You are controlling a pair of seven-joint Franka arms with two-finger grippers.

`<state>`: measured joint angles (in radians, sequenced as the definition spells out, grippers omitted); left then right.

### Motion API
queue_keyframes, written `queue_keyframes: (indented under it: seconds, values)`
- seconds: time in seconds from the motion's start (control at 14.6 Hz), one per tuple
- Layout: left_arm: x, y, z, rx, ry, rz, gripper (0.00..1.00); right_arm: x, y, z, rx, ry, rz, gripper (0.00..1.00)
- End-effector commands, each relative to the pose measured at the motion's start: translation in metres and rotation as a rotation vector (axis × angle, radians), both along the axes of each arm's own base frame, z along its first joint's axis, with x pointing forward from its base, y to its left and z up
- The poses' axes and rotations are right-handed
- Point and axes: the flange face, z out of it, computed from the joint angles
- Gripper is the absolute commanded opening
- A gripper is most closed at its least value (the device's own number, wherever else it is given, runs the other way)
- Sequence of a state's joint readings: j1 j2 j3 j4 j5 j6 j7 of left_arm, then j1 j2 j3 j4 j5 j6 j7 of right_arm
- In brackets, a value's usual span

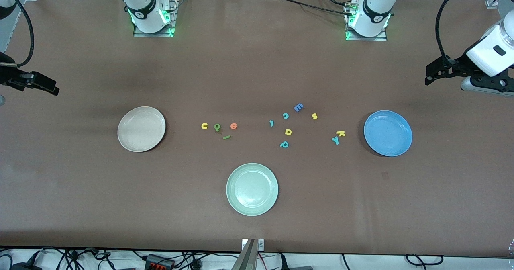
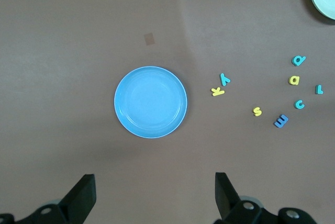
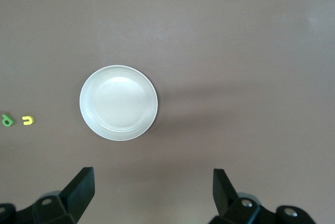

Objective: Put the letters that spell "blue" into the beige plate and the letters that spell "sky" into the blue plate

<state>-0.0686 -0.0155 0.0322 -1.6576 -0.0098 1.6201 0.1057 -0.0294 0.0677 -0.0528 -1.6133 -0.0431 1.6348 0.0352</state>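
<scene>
The beige plate (image 1: 141, 128) (image 3: 118, 102) lies toward the right arm's end, the blue plate (image 1: 388, 133) (image 2: 151, 102) toward the left arm's end. Between them, by the beige plate, lie a yellow u (image 1: 204, 126), green b/p (image 1: 217, 127), orange e (image 1: 233, 125) and green bar (image 1: 226, 137). Beside the blue plate lie a yellow k (image 1: 341, 133), teal y (image 1: 335, 140) and yellow s (image 1: 314, 116). My left gripper (image 1: 431, 76) (image 2: 155, 192) hangs open high above the blue plate's end. My right gripper (image 1: 50, 87) (image 3: 153, 190) hangs open at the beige plate's end. Both are empty.
A pale green plate (image 1: 252, 189) sits nearer the front camera, mid-table. Other letters lie in the middle: blue E (image 1: 298, 107), teal c (image 1: 285, 115), small teal piece (image 1: 272, 123), yellow d (image 1: 288, 131), teal p (image 1: 284, 144).
</scene>
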Motion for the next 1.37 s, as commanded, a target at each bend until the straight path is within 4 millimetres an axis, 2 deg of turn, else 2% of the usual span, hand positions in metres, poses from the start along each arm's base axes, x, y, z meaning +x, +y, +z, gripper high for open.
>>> queue_keyframes:
  seconds: [0.0,0.61,0.75,0.96,1.09,1.23,1.3]
  values:
    - [0.003,-0.001,0.005,-0.018,0.0,-0.01,1.0,-0.003,0.0,0.001,0.009,0.006,0.007,1.0]
    - [0.003,-0.005,0.005,-0.02,0.0,0.009,1.0,-0.008,0.0,0.002,0.012,0.035,0.009,1.0]
    - [0.004,-0.005,0.011,-0.017,-0.01,0.025,1.0,-0.008,-0.002,0.002,0.012,0.035,0.009,1.0]
    - [0.011,-0.016,0.0,-0.015,0.014,0.002,1.0,-0.008,0.0,0.002,0.011,0.035,0.012,1.0]
    - [0.024,-0.04,-0.034,-0.01,0.074,-0.036,1.0,-0.005,0.0,-0.002,0.011,0.037,0.012,1.0]
    - [0.026,-0.056,-0.058,-0.005,0.128,-0.057,1.0,0.001,0.009,-0.02,0.014,0.076,0.027,1.0]
    - [0.034,-0.06,-0.081,-0.002,0.165,-0.063,1.0,0.009,0.023,-0.039,0.015,0.107,0.049,1.0]
